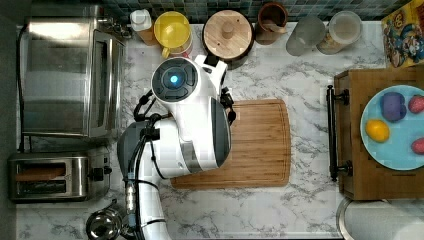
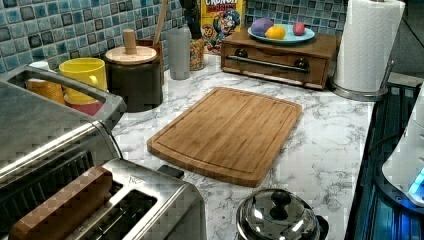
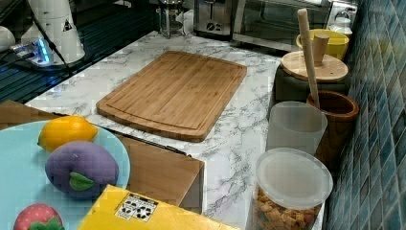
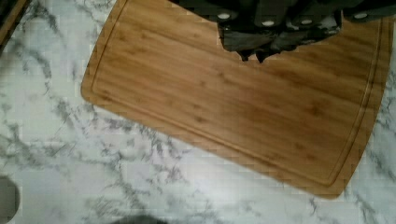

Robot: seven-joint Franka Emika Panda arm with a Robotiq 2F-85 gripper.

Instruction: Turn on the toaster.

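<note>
I saw a bamboo cutting board (image 1: pixel 260 145) flat on the marble counter (image 1: pixel 280 65); kettle (image 2: pixel 278 216) near it; fruit plate (image 1: pixel 395 127) on a wooden box (image 2: pixel 280 55).

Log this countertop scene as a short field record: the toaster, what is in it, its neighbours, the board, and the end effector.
toaster: brushed steel toaster, two slots, at the top view's lower left
toaster contents: brown slice standing in one slot
lever: black, on the end facing the cutting board
neighbours: toaster oven beside it, steel kettle near its lever end
cutting board: bamboo cutting board, nothing resting on it
end effector: dark end effector above the board, apart from the toaster; finger state unclear
</note>
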